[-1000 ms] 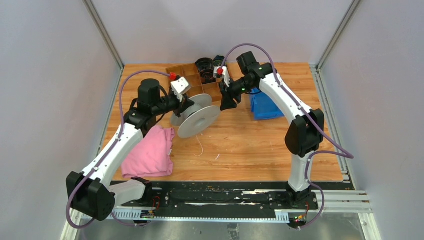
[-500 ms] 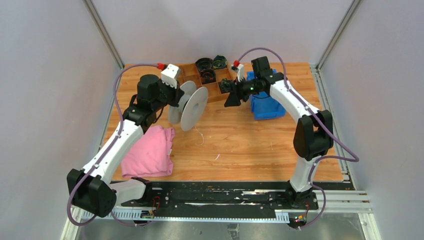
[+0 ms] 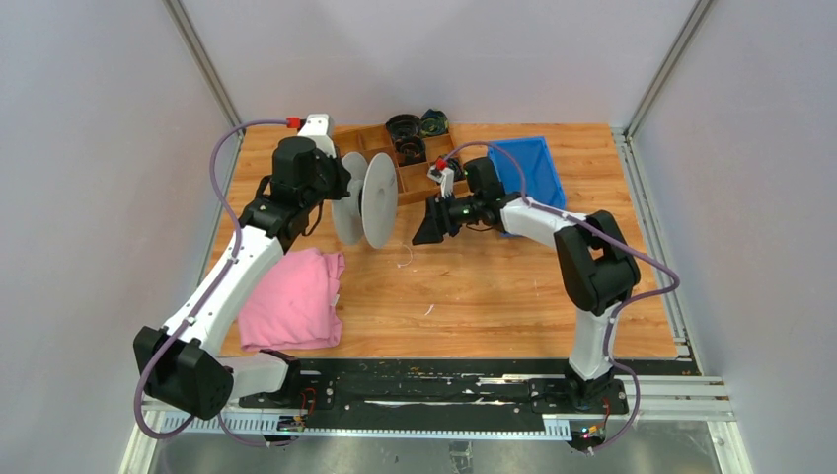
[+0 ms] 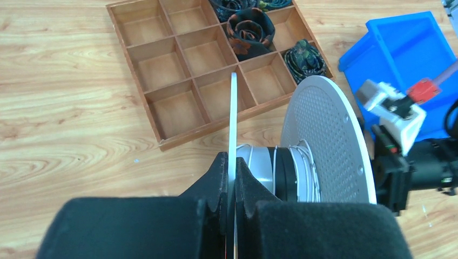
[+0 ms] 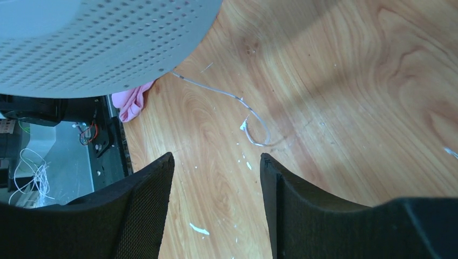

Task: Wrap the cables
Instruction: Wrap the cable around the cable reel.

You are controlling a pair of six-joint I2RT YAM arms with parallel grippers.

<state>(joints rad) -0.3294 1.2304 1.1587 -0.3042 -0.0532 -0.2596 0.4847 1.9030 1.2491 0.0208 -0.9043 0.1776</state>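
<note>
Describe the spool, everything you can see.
The spool is two thin, round, light-grey, plastic-looking discs, the far one perforated, joined by a grey hub with a dark band. Thin whitish cable is wound on the hub; a loose tail hangs above the table. It is held up in the air, discs upright, before the tray. The left gripper is shut on the near disc's rim; the open right gripper is clear of it.

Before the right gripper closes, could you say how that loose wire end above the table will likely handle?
The cable is probably floppy and light: it hangs in a loose hook above the table. Being so thin, it may slip from the open right gripper.
</note>
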